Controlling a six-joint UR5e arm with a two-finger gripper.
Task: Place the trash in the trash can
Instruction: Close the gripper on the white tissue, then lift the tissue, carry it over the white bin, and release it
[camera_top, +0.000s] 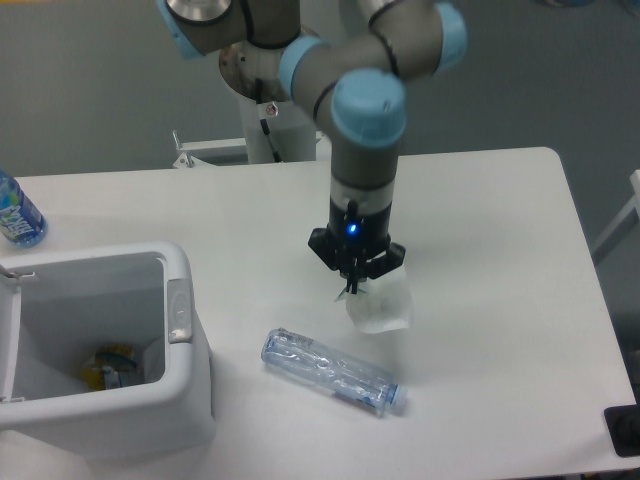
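Note:
My gripper (353, 285) hangs above the middle of the table, shut on the crumpled white paper napkin (381, 305), which dangles below and to the right of the fingers, off the table. The crushed clear plastic bottle (333, 372), bluish cap end to the right, lies on the table just in front of the gripper. At the front left stands the white trash can (185, 320), open at the top, with something yellow and blue at its bottom.
An intact blue-labelled water bottle (16, 212) stands at the far left edge. The arm's base column (262, 75) rises behind the table. A dark object (624, 430) sits at the front right corner.

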